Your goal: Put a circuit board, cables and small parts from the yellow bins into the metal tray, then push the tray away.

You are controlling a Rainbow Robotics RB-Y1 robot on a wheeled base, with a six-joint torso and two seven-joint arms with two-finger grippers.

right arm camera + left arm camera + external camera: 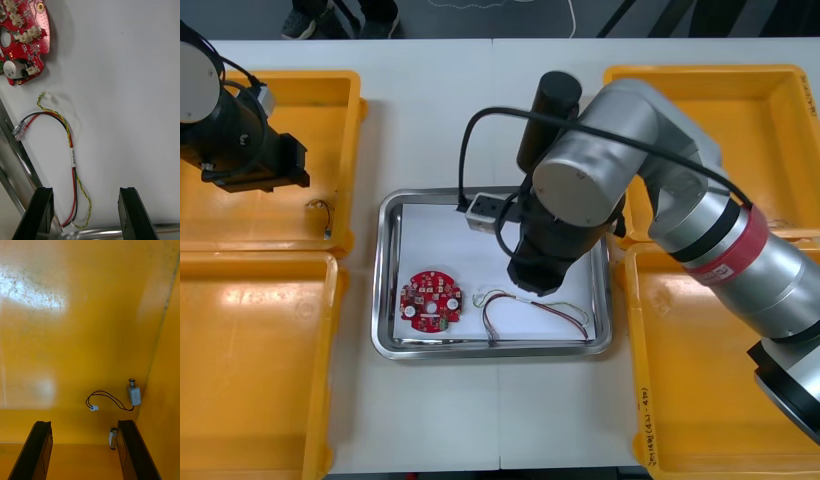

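Front view has the right arm stooped over the metal tray (380,300) in the middle of the frame, while the left arm hangs over the yellow bin (280,78) at the upper left. From where I stand, the tray's white floor holds the round red circuit board (431,299) at its lower left. A red and yellow cable (70,138) is looped just beside the board, not touching it.

The right gripper (85,191) is spread wide just above one end of that cable, gripping nothing. The left gripper (84,423) is likewise wide apart and empty, poised above the bin floor. There a small metal part (134,394) with a thin black cable (112,398) lies close to the bin's wall, and a second small part (112,438) sits right by one finger.

I'd say the board and one cable are done and the small parts are the step in hand. Next the left gripper must drop squarely onto that part, so the wall doesn't foul a finger.

The lower-left bin (250,380) shows a bare floor; the right-hand bins (700,400) are partly hidden by the arm.
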